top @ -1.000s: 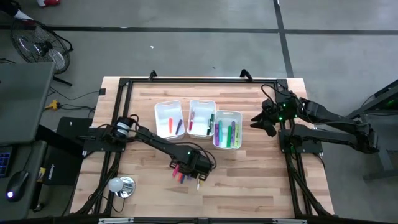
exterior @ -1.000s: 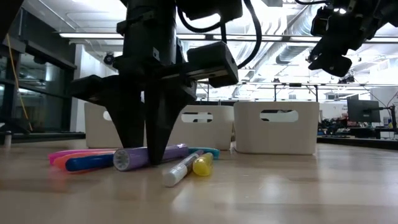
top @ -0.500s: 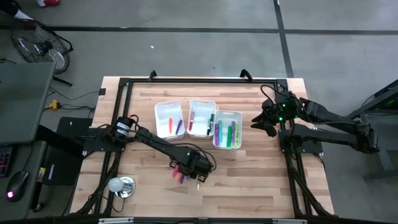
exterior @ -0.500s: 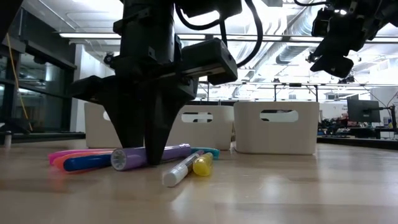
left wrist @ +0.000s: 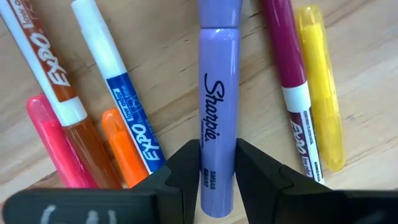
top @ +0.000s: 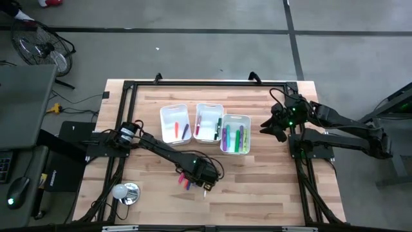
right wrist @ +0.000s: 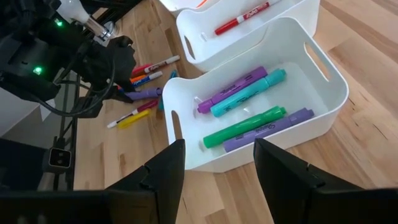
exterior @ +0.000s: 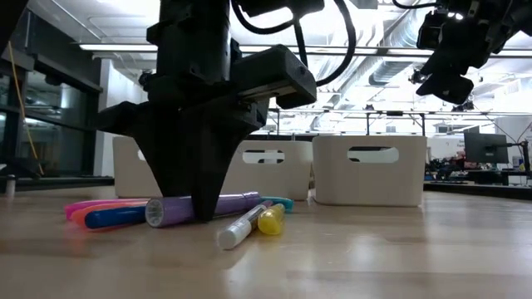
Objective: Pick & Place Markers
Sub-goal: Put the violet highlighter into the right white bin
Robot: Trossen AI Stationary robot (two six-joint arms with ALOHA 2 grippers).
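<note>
**Markers: purple one clamped on the table**

Markers (top: pixel 188 180) lie in a loose heap at lower centre of the high view, below three white bins (top: pixel 205 122) that sit in a row mid-table. From above the heap is mostly hidden under the left gripper (top: pixel 205 177), which is down among them.

The left wrist view shows what the high view cannot: both fingers pressed against the sides of a purple marker (left wrist: pixel 218 106), so the claw is closed on it. Beside it lie a blue marker (left wrist: pixel 118 84), an orange one (left wrist: pixel 124 155), a pink one (left wrist: pixel 53 143), a maroon one (left wrist: pixel 287 68) and a yellow one (left wrist: pixel 320 81), all flat on the wood.

The low view adds that the purple marker (exterior: pixel 199 209) lies on the tabletop, with the fingertips (exterior: pixel 187 178) meeting over its middle.

The right gripper (top: pixel 273 127) hangs above the table at centre right, beside the rightmost bin, its fingers spread apart and holding nothing. Its wrist view looks into that bin (right wrist: pixel 323 87), where purple, teal and green markers (right wrist: pixel 245 127) lie.
</note>
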